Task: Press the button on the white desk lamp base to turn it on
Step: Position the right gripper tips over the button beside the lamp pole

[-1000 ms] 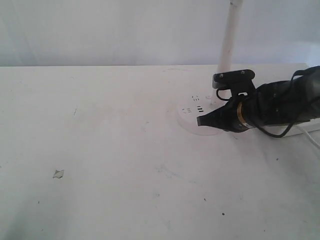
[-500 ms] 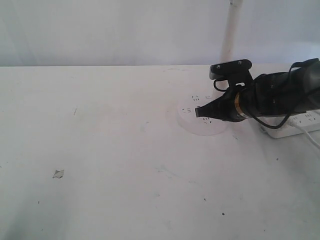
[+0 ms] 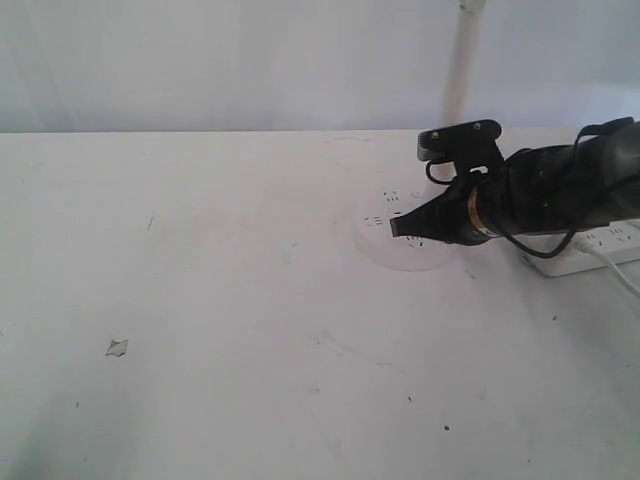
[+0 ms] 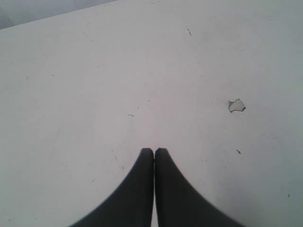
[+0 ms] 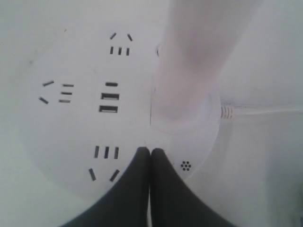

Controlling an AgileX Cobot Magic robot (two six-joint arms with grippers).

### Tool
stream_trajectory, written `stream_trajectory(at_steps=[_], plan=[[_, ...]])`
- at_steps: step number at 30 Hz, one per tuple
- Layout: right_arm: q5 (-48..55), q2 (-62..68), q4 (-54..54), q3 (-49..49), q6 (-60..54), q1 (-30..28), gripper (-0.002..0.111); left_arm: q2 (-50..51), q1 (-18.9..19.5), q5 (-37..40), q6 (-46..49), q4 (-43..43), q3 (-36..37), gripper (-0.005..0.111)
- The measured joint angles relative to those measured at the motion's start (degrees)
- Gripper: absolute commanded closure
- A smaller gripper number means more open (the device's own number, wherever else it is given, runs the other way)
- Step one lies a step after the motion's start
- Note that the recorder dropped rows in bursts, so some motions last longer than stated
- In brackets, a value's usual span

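The lamp base [image 3: 380, 243] lies on the table [image 3: 250, 300] in its far right part, and the pole [image 3: 462, 60] rises from the far right side of this base. The right gripper [image 3: 397, 225] comes in from the right with its tip over the base, near the foot of the pole. The power strip [image 3: 590, 252] lies on the table right of the base, partly behind the arm. Well apart, in the near left part of the table, lies a small scrap [image 3: 117, 347], with the left gripper [image 4: 154, 152] above the table near it.
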Motion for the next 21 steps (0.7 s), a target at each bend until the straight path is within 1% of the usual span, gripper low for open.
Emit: stream_trajectory(at_steps=[5,12,21], plan=[[0.17,2.31,-0.13,-0.13,-0.12,0.00,0.108,0.00,0.00,0.00,0.00,0.00,0.00,0.107],[2.56,2.31,-0.13,-0.13,-0.47,0.00,0.108,0.00,0.00,0.00,0.00,0.00,0.00,0.107],[2.70,2.49,-1.24,-1.51,-0.59,-0.10,0.108,0.00,0.00,0.00,0.00,0.00,0.00,0.107]])
